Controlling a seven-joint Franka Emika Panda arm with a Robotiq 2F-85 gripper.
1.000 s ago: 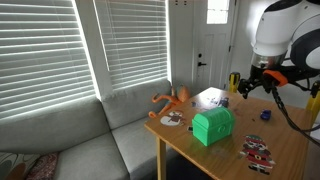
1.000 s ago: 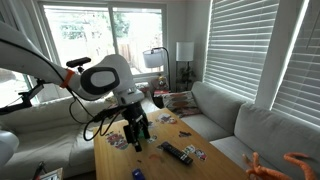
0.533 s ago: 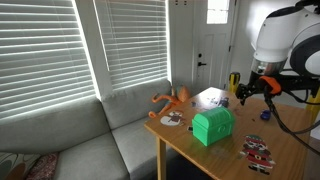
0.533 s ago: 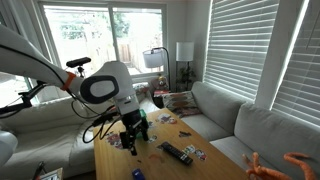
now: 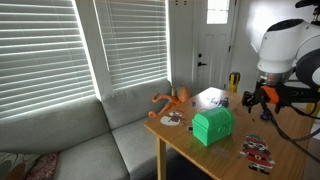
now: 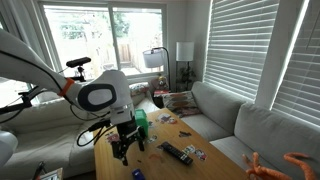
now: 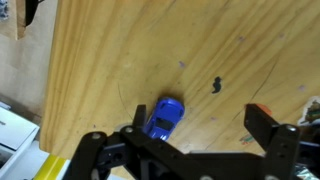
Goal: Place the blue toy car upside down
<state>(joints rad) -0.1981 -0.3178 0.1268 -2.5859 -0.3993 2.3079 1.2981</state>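
Note:
The blue toy car (image 7: 165, 117) lies on its wheels, roof up, on the wooden table (image 7: 220, 40). In the wrist view it sits just inside my left finger (image 7: 135, 140). My gripper (image 7: 198, 130) is open and empty above the table, jaws wide apart, with the car not between the pads. In both exterior views the gripper (image 5: 262, 97) (image 6: 124, 148) hangs over the table. The car shows as a small dark-blue speck (image 5: 266, 114) (image 6: 138, 174) close by.
A green box-shaped block (image 5: 212, 125) (image 6: 142, 119) stands on the table. Red-and-white flat toys (image 5: 258, 150) (image 5: 172, 118) and an orange toy (image 5: 172, 98) lie around it. A dark remote-like thing (image 6: 178, 153) lies mid-table. A grey sofa (image 5: 90, 140) stands beside the table.
The arm has moved lower and a little sideways, toward the blue car. The gripper stays open. The car has not moved.

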